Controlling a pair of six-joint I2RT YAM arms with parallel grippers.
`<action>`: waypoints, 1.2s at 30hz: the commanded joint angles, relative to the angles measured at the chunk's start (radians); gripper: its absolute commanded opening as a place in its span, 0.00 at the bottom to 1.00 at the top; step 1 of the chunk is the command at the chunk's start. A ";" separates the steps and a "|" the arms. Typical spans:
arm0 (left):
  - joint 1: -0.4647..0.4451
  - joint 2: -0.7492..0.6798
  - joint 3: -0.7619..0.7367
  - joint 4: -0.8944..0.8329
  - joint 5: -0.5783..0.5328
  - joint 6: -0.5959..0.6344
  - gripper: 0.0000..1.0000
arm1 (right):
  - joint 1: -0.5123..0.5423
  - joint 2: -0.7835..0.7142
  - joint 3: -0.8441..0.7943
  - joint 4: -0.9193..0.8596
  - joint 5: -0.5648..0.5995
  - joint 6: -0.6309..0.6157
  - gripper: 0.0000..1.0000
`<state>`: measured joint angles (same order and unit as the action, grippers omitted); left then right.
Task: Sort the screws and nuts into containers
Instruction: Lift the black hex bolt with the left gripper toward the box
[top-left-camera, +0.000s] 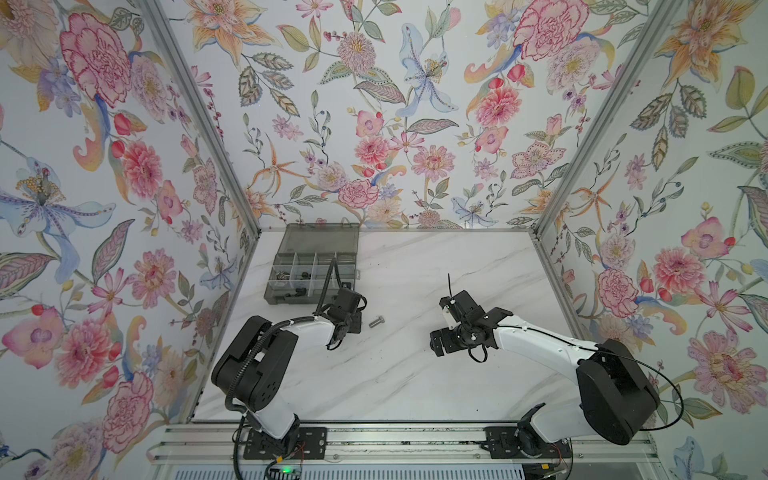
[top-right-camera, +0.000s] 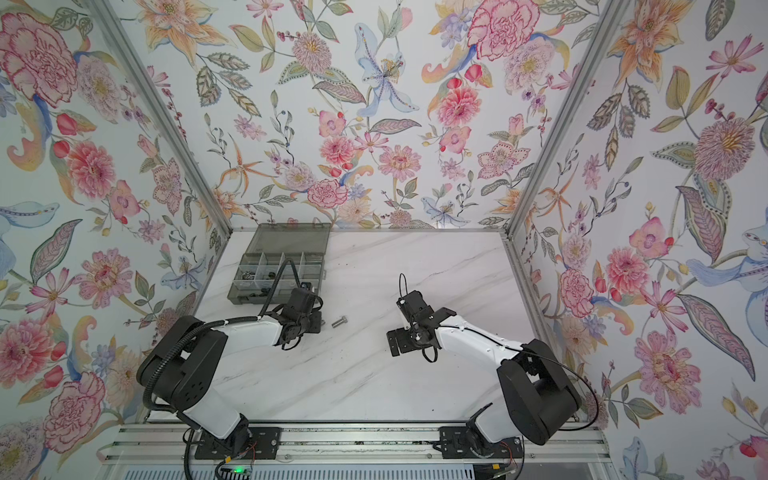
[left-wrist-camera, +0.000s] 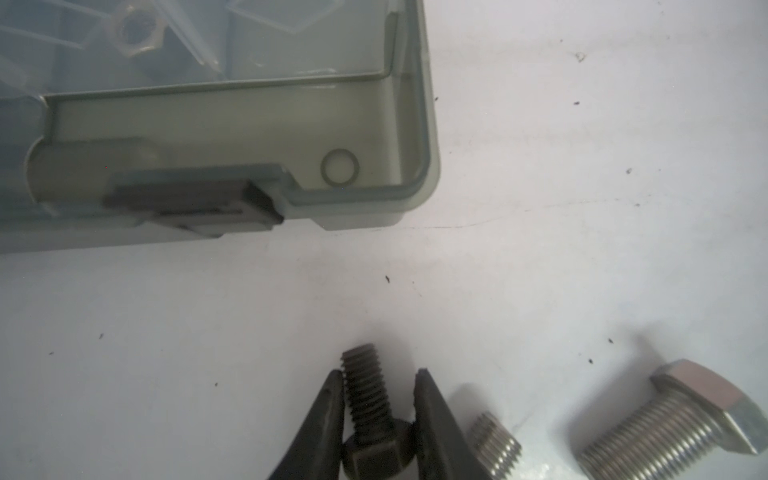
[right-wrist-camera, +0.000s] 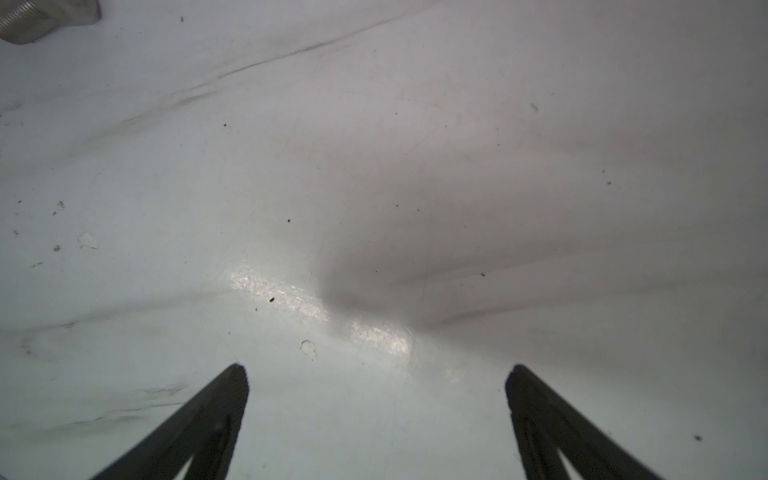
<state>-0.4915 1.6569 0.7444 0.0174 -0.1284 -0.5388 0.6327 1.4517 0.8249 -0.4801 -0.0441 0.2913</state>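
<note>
The left arm (top-left-camera: 307, 330) and the right arm (top-left-camera: 536, 343) have smooth white shells between bulky black joints, and each is mounted on a black plate (top-left-camera: 313, 442) with small holes. A ribbed black hose (top-left-camera: 237, 376) follows the left arm, and a thin black cable (top-left-camera: 648, 362) follows the right arm. The fingers (right-wrist-camera: 208, 415) are black and flat, and narrow to a point.

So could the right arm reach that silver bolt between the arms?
Probably yes: the silver bolt lies on bare table, the right gripper is open and empty, though the left gripper crowds it.
</note>
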 joint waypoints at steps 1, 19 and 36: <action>-0.004 0.012 0.034 -0.045 -0.022 0.018 0.30 | -0.002 0.006 -0.001 -0.019 0.007 -0.016 0.99; 0.025 0.037 0.094 -0.147 0.020 0.000 0.10 | -0.005 0.005 -0.007 -0.018 0.012 -0.017 0.99; 0.233 -0.256 0.124 -0.247 0.046 0.077 0.00 | -0.004 0.012 -0.003 -0.018 0.006 -0.014 0.99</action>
<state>-0.2977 1.4395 0.8375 -0.1810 -0.0940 -0.5003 0.6327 1.4517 0.8238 -0.4801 -0.0441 0.2913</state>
